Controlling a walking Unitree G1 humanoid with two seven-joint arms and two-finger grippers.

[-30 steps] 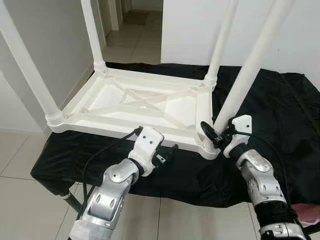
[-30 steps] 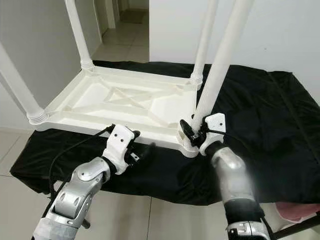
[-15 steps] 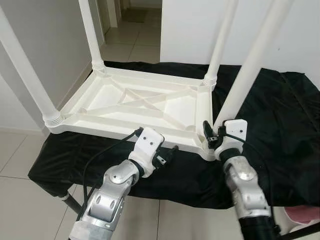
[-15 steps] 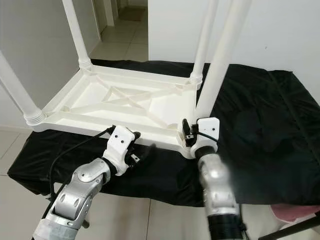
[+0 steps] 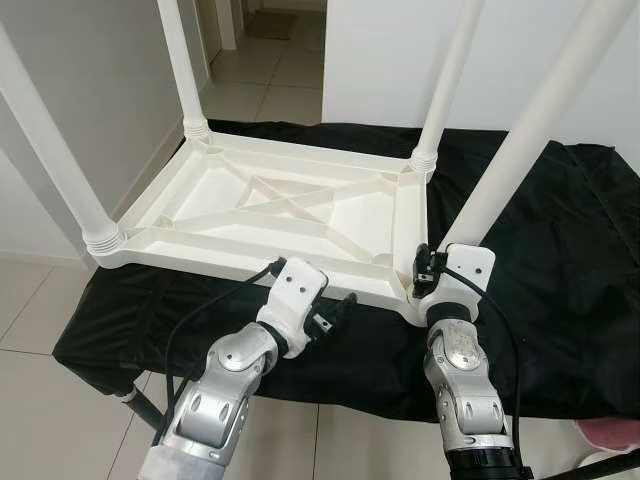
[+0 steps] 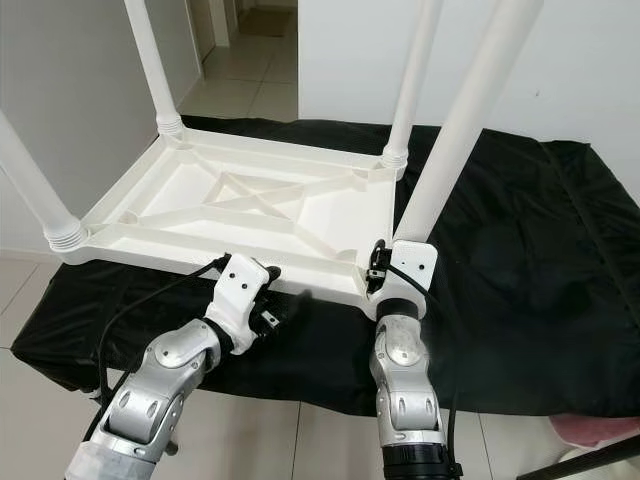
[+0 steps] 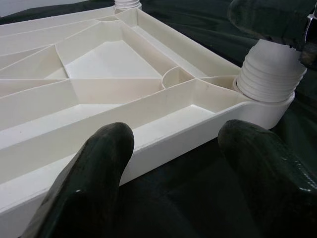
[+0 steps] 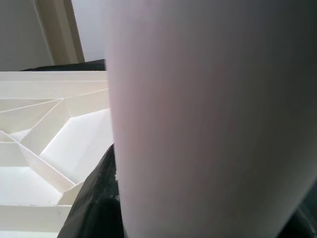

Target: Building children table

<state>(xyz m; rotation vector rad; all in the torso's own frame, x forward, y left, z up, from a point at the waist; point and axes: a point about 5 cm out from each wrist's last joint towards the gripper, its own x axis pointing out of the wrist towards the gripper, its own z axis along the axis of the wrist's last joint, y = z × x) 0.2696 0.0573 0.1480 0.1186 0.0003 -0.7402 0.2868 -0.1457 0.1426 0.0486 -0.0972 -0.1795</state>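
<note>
I have the white plastic children's table lying upside down on a tabletop draped in black cloth, its ribbed underside facing up and four white legs rising from the corners. The near long edge of the table sits just back from the cloth's front edge, leaving a narrow black strip in front of it.

My right gripper is at the near right corner, clenched around the base of the near right leg. In the right wrist view that leg stands right against the camera, with one black finger pressed to its side. The leg leans outward to the right as it goes up.

My left gripper hovers over the black strip, just in front of the near edge and apart from it. In the left wrist view its two fingers are spread wide and hold nothing, with the table rim running between them and the threaded collar of the near right leg just beyond.

To the right of the table the cloth lies bare and wrinkled, giving open room on that side. The near left leg stands at the cloth's left edge, with tiled floor below.
</note>
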